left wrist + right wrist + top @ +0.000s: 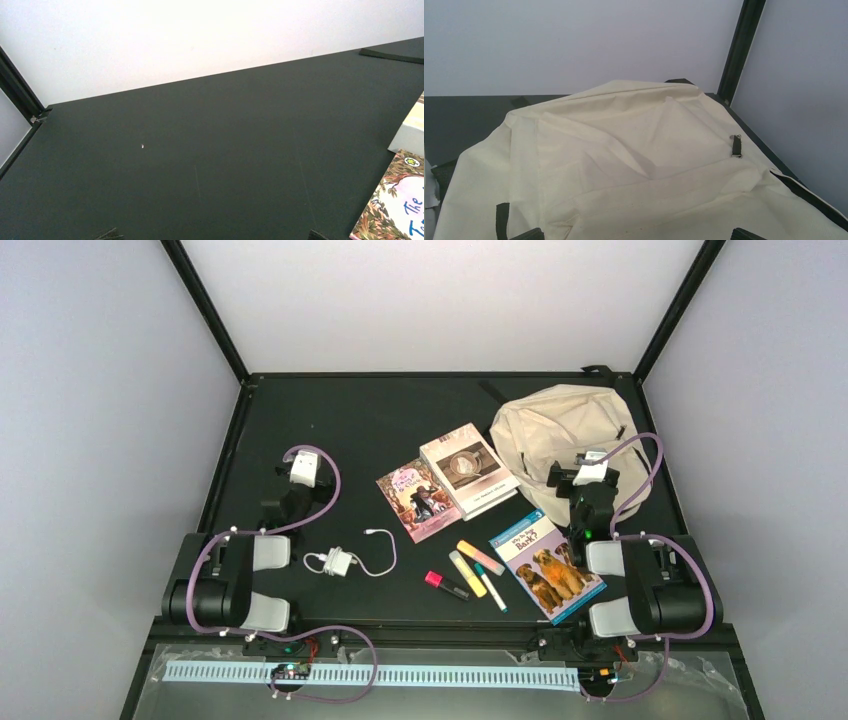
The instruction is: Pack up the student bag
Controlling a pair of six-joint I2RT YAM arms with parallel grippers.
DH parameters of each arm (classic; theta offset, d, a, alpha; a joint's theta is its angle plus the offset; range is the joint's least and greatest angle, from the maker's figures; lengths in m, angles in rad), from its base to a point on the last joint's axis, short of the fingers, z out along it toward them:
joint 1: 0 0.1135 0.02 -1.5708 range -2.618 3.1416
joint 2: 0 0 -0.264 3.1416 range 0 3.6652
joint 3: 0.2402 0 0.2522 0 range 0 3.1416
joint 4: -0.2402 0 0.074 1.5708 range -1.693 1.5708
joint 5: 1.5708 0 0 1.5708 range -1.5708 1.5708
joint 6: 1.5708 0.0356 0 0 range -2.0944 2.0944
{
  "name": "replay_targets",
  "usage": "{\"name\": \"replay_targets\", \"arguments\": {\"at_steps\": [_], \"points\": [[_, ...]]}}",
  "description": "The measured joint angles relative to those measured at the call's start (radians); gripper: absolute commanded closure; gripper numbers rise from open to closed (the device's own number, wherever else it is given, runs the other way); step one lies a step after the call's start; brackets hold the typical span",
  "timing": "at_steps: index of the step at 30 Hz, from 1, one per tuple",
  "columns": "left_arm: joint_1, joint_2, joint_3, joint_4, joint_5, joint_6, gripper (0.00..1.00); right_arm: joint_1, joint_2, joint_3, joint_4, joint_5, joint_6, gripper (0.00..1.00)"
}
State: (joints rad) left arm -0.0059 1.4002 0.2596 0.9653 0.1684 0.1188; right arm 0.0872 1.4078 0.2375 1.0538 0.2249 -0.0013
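The student bag (560,425), a cream-beige fabric backpack with black straps, lies flat at the back right of the black table. It fills the right wrist view (639,155), with a dark zipper pull (737,146) on its right side. My right gripper (580,476) hovers at the bag's near edge, its jaws wide open and empty above the fabric (638,235). My left gripper (302,458) is open and empty over bare table at the left (212,236).
Three books lie mid-table: a pink one (425,498), a white-grey one (467,470) and a blue dog book (546,565). Highlighters and pens (467,573) lie beside them. A white charger with cable (342,561) sits near the left arm. A black strap (390,56) lies at the back.
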Motion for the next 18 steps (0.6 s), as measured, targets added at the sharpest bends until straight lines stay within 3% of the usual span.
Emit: {"name": "replay_targets", "arguments": {"at_steps": [11,15,18], "points": [[0.000,-0.002,0.005,-0.009,-0.013,-0.003,0.01,-0.040,0.000,0.026,-0.038,-0.051,0.007,0.00],[0.011,-0.030,0.187,-0.278,-0.020,-0.005,0.01,-0.052,-0.058,0.110,-0.209,-0.043,0.029,0.00],[0.013,-0.032,0.401,-0.488,-0.010,0.039,0.01,-0.053,-0.126,0.254,-0.393,-0.016,0.057,0.13]]}}
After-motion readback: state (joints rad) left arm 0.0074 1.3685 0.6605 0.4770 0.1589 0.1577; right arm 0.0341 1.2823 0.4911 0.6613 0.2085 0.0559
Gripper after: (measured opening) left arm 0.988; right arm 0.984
